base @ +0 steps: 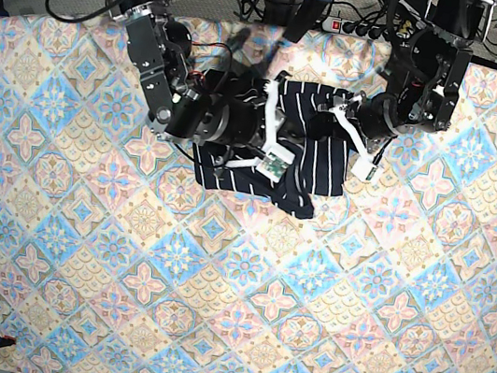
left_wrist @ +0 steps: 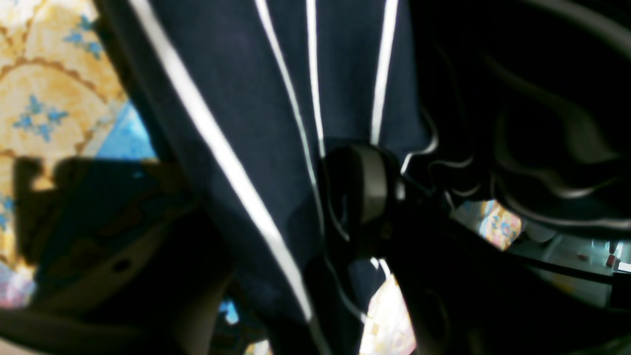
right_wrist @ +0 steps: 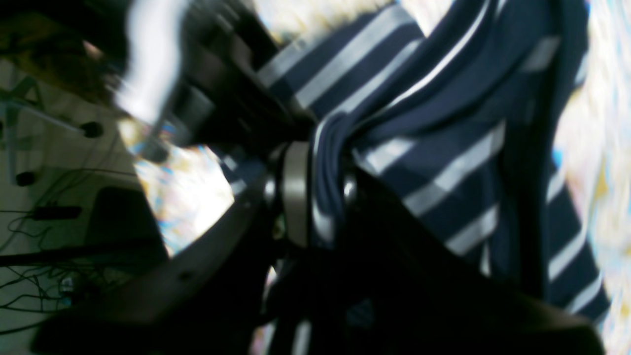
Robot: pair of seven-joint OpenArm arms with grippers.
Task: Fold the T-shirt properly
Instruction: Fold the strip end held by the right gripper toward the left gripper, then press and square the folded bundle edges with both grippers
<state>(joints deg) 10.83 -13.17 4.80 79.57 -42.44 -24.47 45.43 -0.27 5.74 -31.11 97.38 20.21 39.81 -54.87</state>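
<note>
1. Toward the far edge of the tablecloth (base: 209, 313), I see the T-shirt (base: 313, 164) bunched between both arms.
2. My right gripper (right_wrist: 320, 197) pinches a fold of the striped cloth.
3. My left gripper (left_wrist: 365, 192) sits against the shirt; its jaws are not clamped.

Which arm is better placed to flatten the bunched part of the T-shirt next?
Probably the right: its end effector sits over the middle of the T-shirt, with a fold of cloth between its fingers. The left end effector is at the shirt's side edge.
</note>
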